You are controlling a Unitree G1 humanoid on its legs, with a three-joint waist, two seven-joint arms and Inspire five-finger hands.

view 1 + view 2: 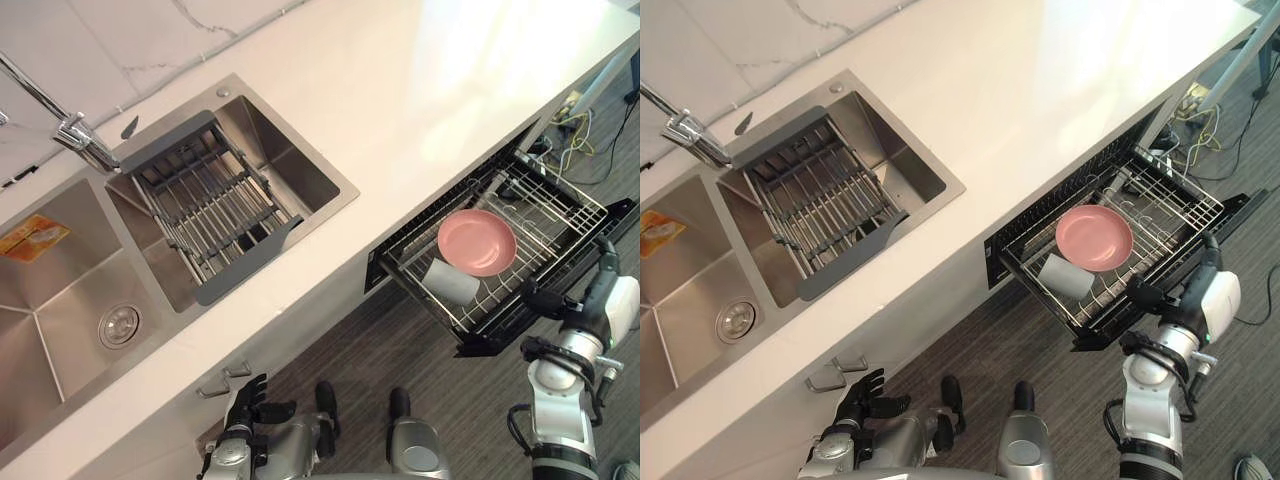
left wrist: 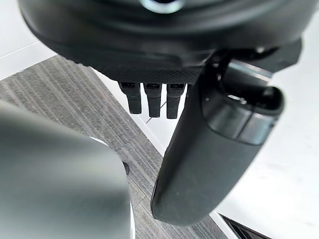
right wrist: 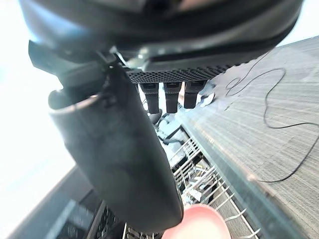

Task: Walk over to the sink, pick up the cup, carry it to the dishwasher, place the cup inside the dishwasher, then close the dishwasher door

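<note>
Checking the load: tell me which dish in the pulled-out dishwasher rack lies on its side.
The white cup: it lies on its side, beside the pink plate, which sits face up.

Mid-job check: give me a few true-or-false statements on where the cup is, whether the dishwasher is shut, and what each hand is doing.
1. The cup lies in the dishwasher rack, beside the pink plate. True.
2. The dishwasher is closed. False: its rack stands pulled out from under the counter.
3. The right hand holds the cup. False: it is open and holds nothing, by the rack's front edge.
4. A grey drying rack sits across one basin of the sink. True.
5. The left hand rests on the countertop. False: it hangs open, low in front of the cabinet under the sink.
</note>
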